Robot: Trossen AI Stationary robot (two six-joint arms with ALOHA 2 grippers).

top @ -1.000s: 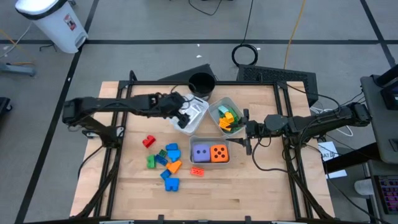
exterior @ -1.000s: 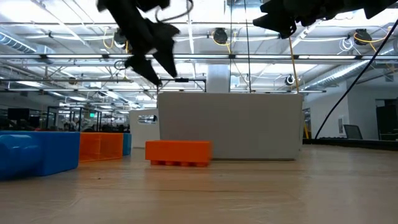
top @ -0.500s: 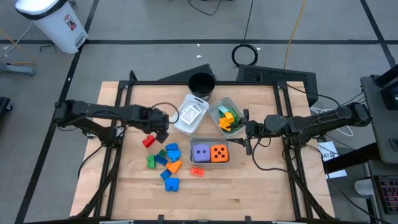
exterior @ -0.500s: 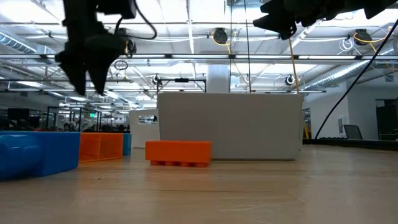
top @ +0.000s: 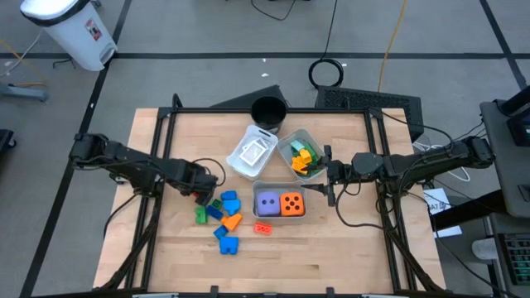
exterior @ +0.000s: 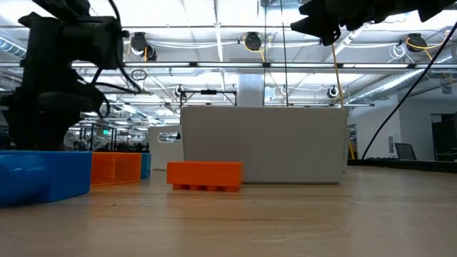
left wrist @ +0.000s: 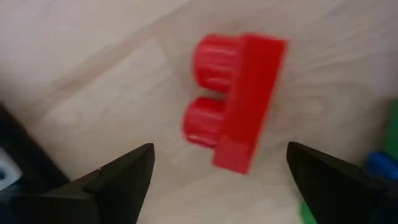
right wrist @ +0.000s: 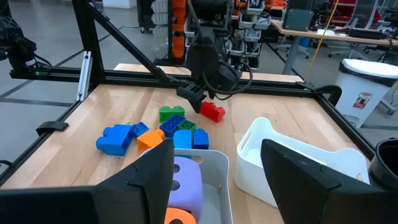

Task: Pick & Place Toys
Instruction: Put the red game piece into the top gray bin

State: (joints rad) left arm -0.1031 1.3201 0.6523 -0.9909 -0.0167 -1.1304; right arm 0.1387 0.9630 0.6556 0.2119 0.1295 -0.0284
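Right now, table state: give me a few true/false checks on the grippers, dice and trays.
1. The left gripper is open above the red block. True.
2. The orange die and purple die lie loose on the table. False: both sit in a tray.
3. The right gripper is holding a blue block. False: nothing shows between its fingers.
4. The black cup stands at the table's far edge. True.
5. The red block is already in a tray. False: it lies on the bare table.

Bare table (left wrist: 93, 74) around red block (left wrist: 239, 102), blue-green blocks (top: 217, 209) close beside.
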